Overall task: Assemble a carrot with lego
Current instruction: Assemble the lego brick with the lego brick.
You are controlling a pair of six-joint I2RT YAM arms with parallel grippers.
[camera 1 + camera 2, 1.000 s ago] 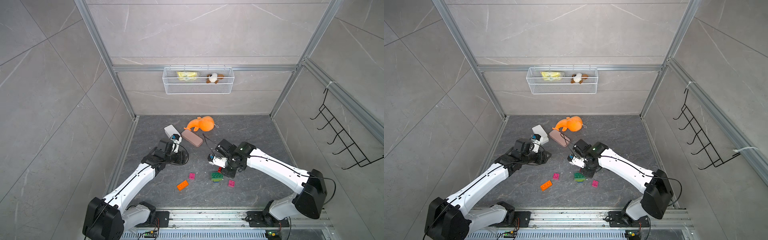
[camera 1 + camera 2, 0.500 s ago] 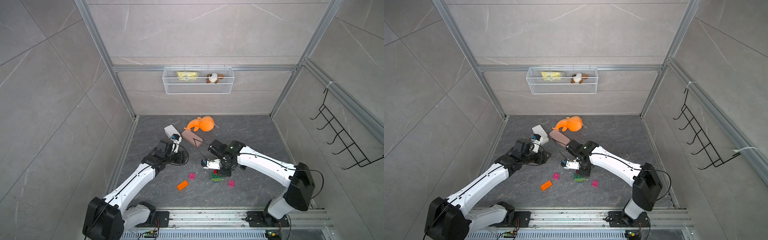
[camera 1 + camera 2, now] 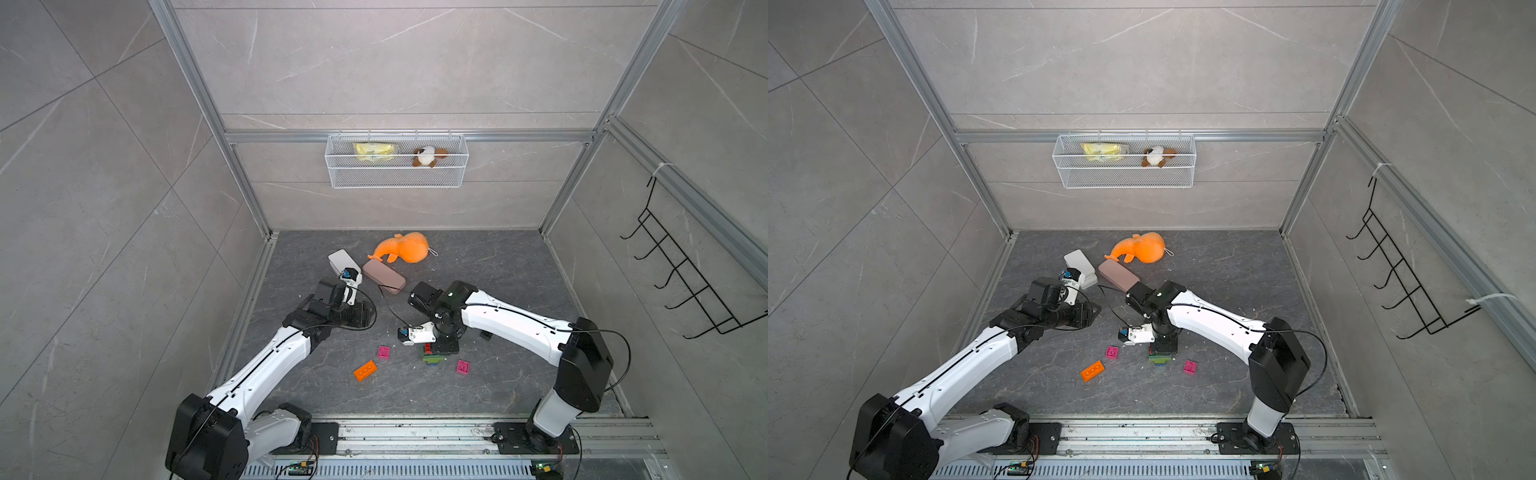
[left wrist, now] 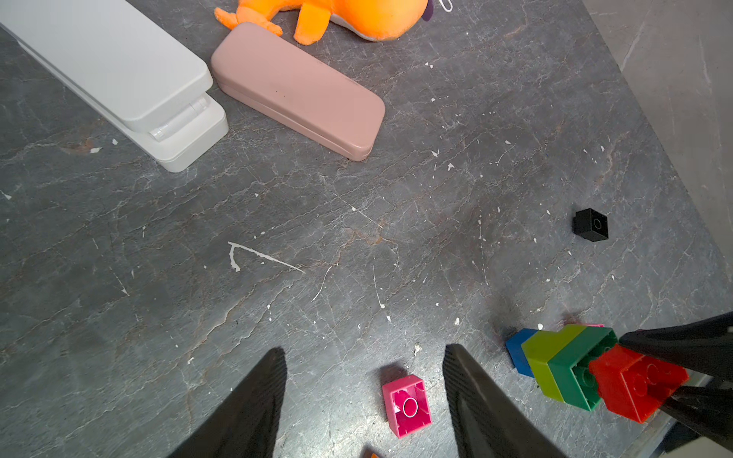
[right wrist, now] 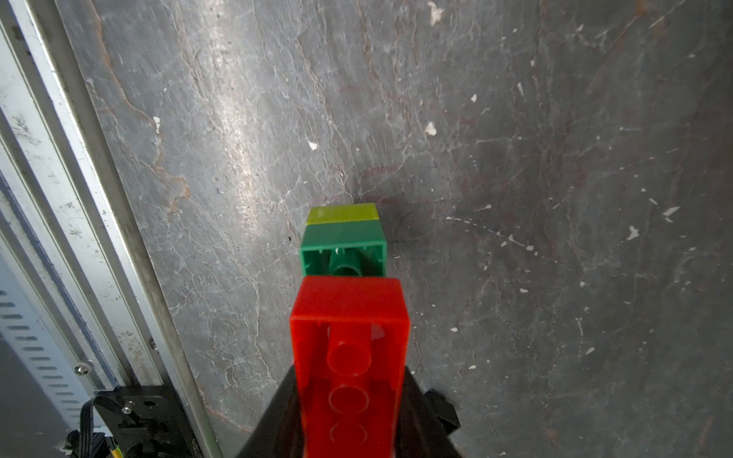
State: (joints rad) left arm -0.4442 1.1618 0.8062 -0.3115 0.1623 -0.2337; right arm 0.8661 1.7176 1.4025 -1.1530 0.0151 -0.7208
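**Right wrist view: the carrot runs straight out from the tool, tip down**

You have the right tool [image 5: 349, 380] pinching the red brick [image 5: 349, 317] by its long sides, hollow underside toward the camera. Beyond it the dark green and lime layers line up away from the tool. So the long axis of the carrot [image 4: 563, 365] continues the tool's own pointing line.

From the left wrist view that axis is tilted. The blue tip is low by the desk [image 4: 357, 238] and the red brick is high in the fingers. You cannot tell whether the tip touches the desk. The red brick is held offset just above the green one, leaving part of the green hollow open, and is not yet joined to it.

In both top views the carrot is in the near middle of the desk, under the right tool. Your left tool [image 4: 365, 351] is spread and empty, left of the carrot and a little farther back. One pink brick [image 4: 407, 404] lies on the desk in line between its fingers. The orange brick [image 3: 365, 370] lies near-left of the carrot, its long axis running near-left to far-right.

The next layer likely comes from the left, since your left tool is nearer the orange brick. The carrot's wide end faces into the right tool, so reaching it probably calls for a changed grip.
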